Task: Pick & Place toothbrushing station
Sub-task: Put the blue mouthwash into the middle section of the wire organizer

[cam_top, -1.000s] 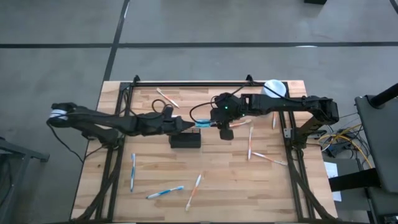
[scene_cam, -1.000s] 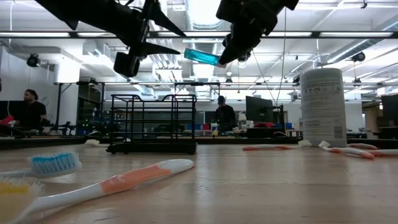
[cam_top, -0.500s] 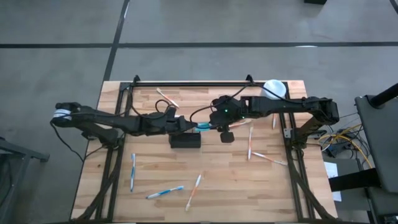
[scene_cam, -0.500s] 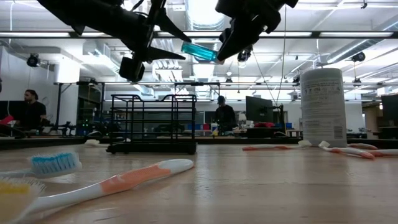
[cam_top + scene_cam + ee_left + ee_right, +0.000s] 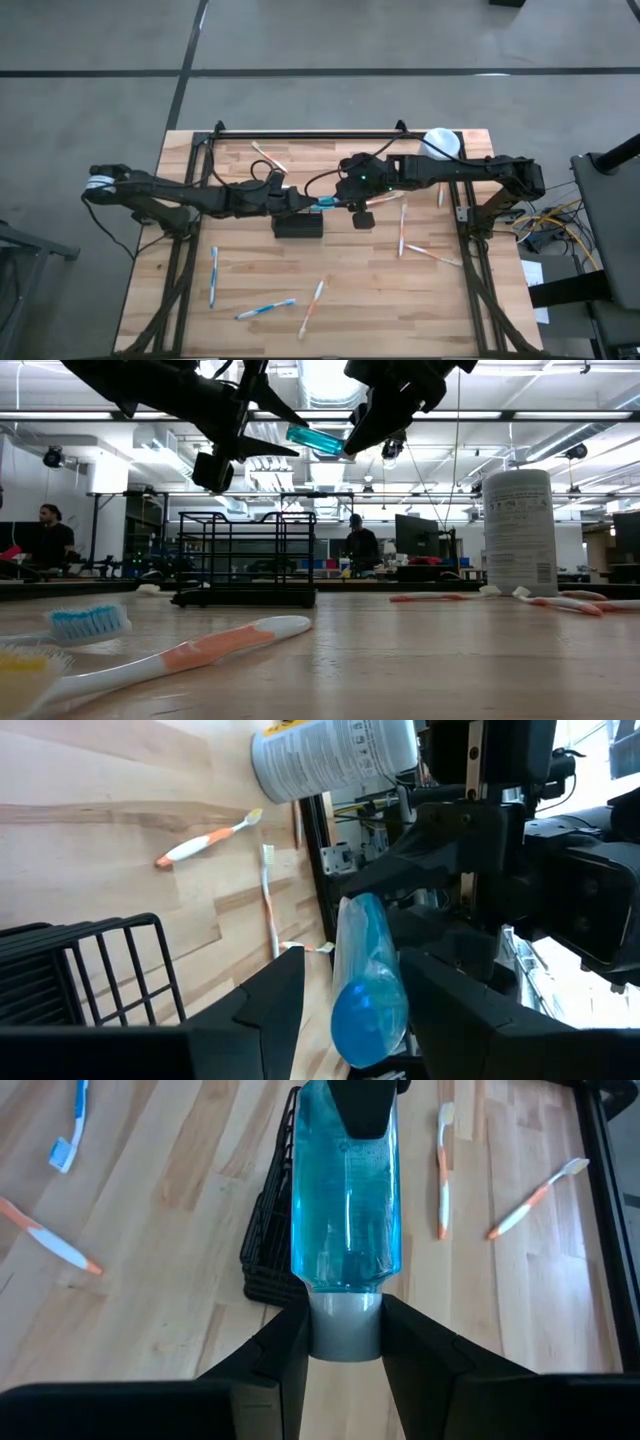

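You are looking at a wooden slat table standing on a grey concrete floor crossed by dark seams. Beyond the table's far edge, the low view shows you an open workshop: long ceiling light strips, exposed ducts, desks with monitors, and two seated people, one at left and one near the centre.

Two dark, slender, jointed arms. Left arm: matte black links, a white-and-blue band at its elbow, a black cable looping at the wrist. Right arm: black links, a small green indicator light, smooth tapered black fingers.
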You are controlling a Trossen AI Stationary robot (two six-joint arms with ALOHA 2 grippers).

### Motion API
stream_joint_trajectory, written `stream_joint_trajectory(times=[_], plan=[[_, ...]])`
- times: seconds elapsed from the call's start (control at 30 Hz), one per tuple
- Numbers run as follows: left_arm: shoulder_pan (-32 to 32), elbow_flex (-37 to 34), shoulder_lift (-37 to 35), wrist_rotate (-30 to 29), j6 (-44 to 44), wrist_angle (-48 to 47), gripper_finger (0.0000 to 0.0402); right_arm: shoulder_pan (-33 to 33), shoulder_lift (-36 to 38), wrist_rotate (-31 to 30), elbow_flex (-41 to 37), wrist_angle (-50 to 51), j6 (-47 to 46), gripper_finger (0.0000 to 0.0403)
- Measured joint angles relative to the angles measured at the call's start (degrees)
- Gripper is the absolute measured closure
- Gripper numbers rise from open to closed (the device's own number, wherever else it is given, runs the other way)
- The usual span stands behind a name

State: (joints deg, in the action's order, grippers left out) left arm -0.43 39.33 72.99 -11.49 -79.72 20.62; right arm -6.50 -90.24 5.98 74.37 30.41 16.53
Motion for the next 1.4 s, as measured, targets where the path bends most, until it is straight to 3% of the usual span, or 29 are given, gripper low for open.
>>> stream_joint_trajectory(times=[0.5, 1.07, 1.4], plan=[[0.00, -0.06, -0.02, -0.08, 1.72, 0.15, 0.0308, 0.00, 0.00, -0.16, 0.00, 0.05, -0.02, 0.0296], [0.07, -0.11, -0.09, -0.50, 1.88, 0.05, 0.0300, 0.02, 0.00, 0.61, -0.02, -0.41, -9.94, 0.0293], [0.07, -0.28, 0.07, 0.24, 3.17, -0.72, 0.0301, -0.01, 0.04, 0.40, 0.02, -2.27, -10.34, 0.0251]])
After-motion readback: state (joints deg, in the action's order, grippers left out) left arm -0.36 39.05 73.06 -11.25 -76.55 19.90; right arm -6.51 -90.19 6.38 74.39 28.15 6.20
